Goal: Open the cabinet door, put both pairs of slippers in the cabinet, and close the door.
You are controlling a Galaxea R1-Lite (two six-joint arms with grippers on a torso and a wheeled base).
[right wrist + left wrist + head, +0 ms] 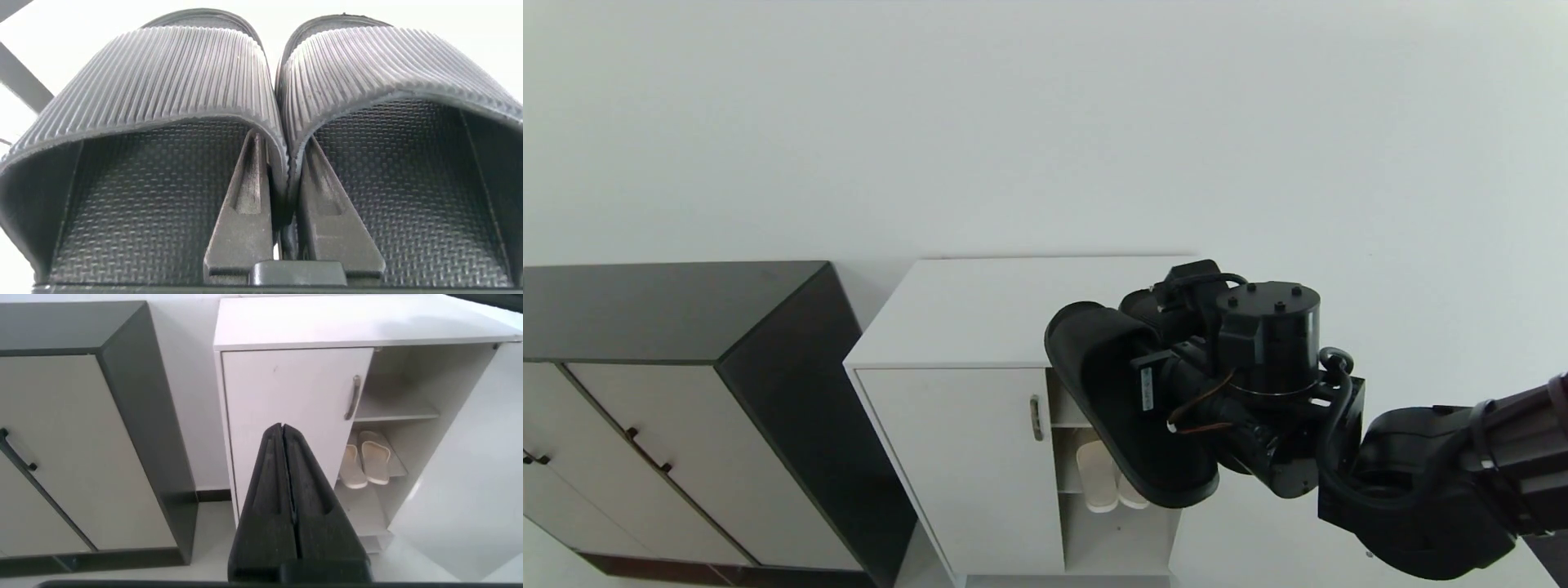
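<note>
The white cabinet (pixel 964 457) has its left door shut, with a metal handle (pixel 1036 417), and its right half stands open. A white pair of slippers (pixel 1107 482) lies on the middle shelf, also visible as the white slippers (pixel 369 457) in the left wrist view. My right gripper (pixel 284 204) is shut on the touching inner edges of the black slippers (pixel 270 98), holding both side by side. The black slippers (pixel 1127 400) hang in front of the open half, at upper-shelf height. My left gripper (pixel 286 482) is shut on nothing, back from the cabinet (pixel 286 392) and facing its shut door.
A dark cabinet (pixel 686 327) with pale doors stands right beside the white one on its left, also seen as the dark cabinet (pixel 82 416). A plain white wall is behind. Bare shelves (pixel 400 412) sit above and below the white pair.
</note>
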